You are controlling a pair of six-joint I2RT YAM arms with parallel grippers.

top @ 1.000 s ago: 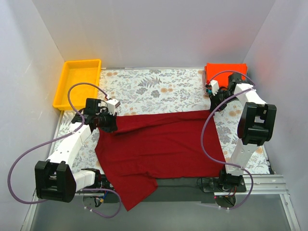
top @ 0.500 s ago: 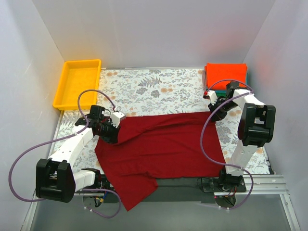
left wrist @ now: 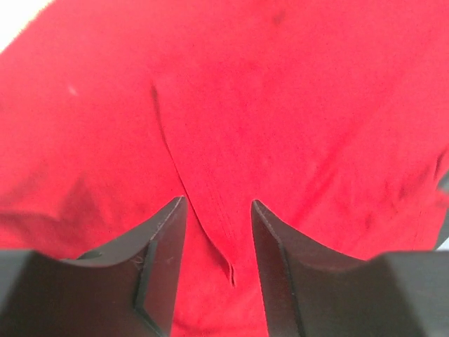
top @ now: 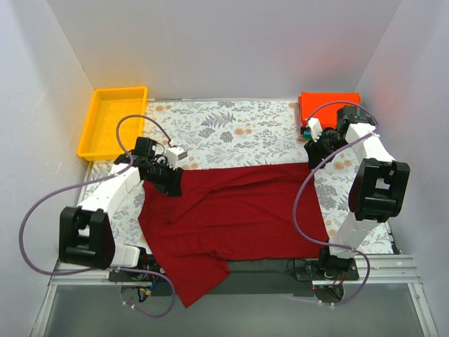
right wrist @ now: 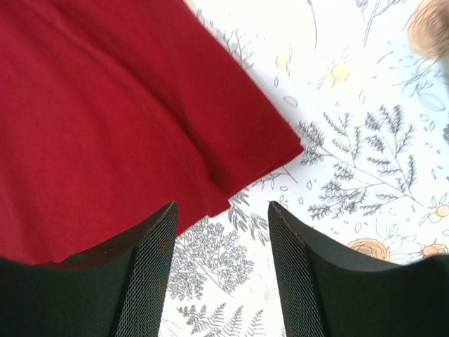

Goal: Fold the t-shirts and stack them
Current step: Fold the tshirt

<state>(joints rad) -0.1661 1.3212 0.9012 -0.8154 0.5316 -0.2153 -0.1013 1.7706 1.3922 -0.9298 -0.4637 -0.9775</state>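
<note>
The left pincer [top: 170,184] stands with its jaws parted and closed on nothing, over the far left corner of the dark crimson t-shirt [top: 238,210]; in its wrist view red cloth fills everything under and ahead of the fingers [left wrist: 161,246], and a thin crease runs into the gap between them. The right pincer [top: 312,149] is likewise parted, low over the grey floral-print cloth [top: 231,133], with the shirt's far right corner just ahead of its gap; the folded orange-red t-shirt [top: 330,104] lies just beyond it, and the yellow tray [top: 119,90] sits beyond and outward of the left pincer
</note>
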